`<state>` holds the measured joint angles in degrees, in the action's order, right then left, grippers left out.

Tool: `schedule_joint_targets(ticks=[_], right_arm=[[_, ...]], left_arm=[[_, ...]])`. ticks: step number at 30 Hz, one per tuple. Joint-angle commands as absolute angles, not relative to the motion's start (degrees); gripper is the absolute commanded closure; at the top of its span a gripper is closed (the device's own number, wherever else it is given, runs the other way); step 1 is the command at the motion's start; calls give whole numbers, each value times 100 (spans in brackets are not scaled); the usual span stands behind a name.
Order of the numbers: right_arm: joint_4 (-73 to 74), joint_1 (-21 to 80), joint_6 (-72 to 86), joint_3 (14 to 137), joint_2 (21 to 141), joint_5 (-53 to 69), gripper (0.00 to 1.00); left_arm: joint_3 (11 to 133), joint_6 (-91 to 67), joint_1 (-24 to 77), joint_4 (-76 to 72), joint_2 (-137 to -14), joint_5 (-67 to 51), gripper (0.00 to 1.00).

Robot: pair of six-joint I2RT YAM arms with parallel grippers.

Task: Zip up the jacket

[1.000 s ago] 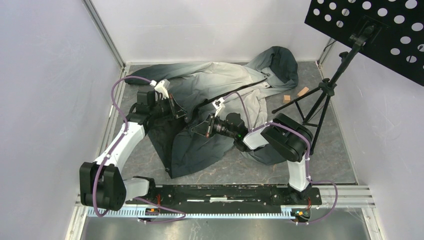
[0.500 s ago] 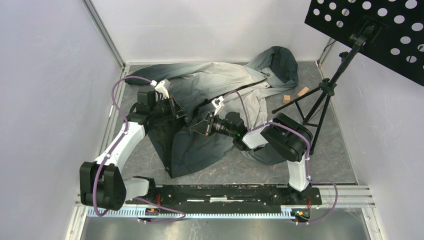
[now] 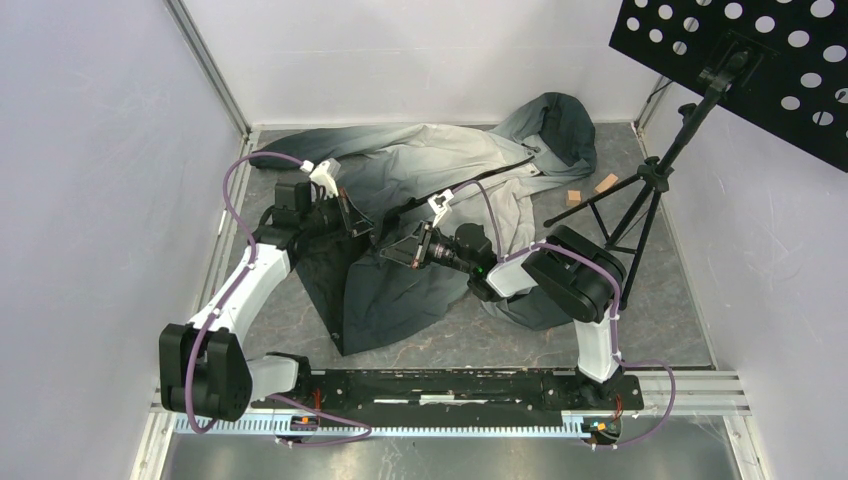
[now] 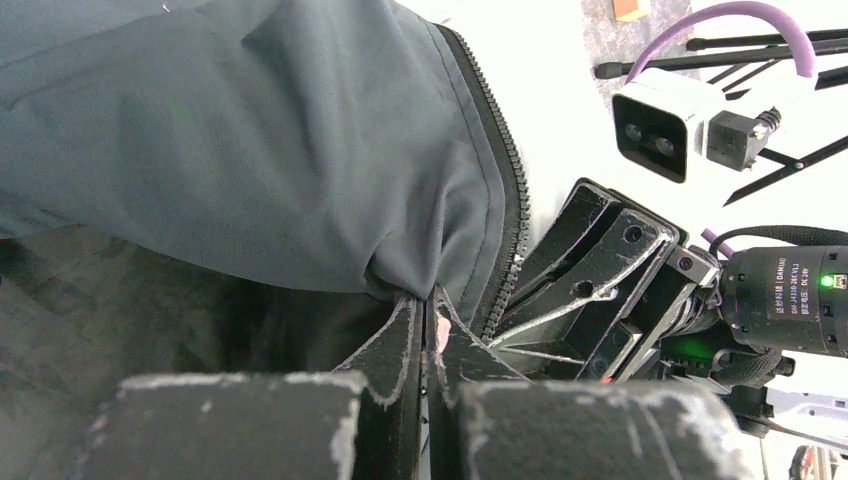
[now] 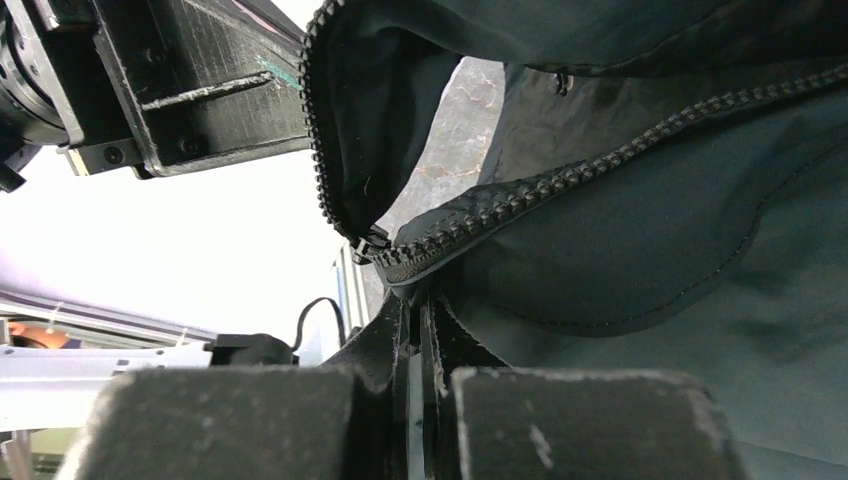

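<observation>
Right pincer (image 5: 420, 302) edged toward left pincer (image 4: 428, 312); both clamped jacket (image 3: 440, 165) hem beside zipper teeth (image 5: 500, 205); alignment step, pin insertion judged next

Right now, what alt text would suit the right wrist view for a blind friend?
The right end effector, shut, pinches the edge of the dark jacket just below its zipper. The zipper's two rows meet there and spread apart upward.
</observation>
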<state>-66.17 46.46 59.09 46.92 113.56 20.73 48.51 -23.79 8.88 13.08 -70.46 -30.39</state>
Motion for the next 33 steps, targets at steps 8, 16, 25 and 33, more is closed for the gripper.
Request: schedule_joint_targets(ticks=[8,16,25,33], right_arm=[[-6975,4604,6418,4654,11339,2294,100],[-6688,4603,6666,4597,11232,2131,100],[-6635,4608,6872,4577,11126,2068,100],[-6402,4598,6860,4682,11053,2175,100]], left_arm=[[4852,-2237,999,1118,-6811,-2853,98],[4924,-1964,1214,1377,-6576,-2302,98],[5009,-1711,1506,1653,-6412,-1720,98],[5116,-1451,1779,1937,-6337,-1162,98]])
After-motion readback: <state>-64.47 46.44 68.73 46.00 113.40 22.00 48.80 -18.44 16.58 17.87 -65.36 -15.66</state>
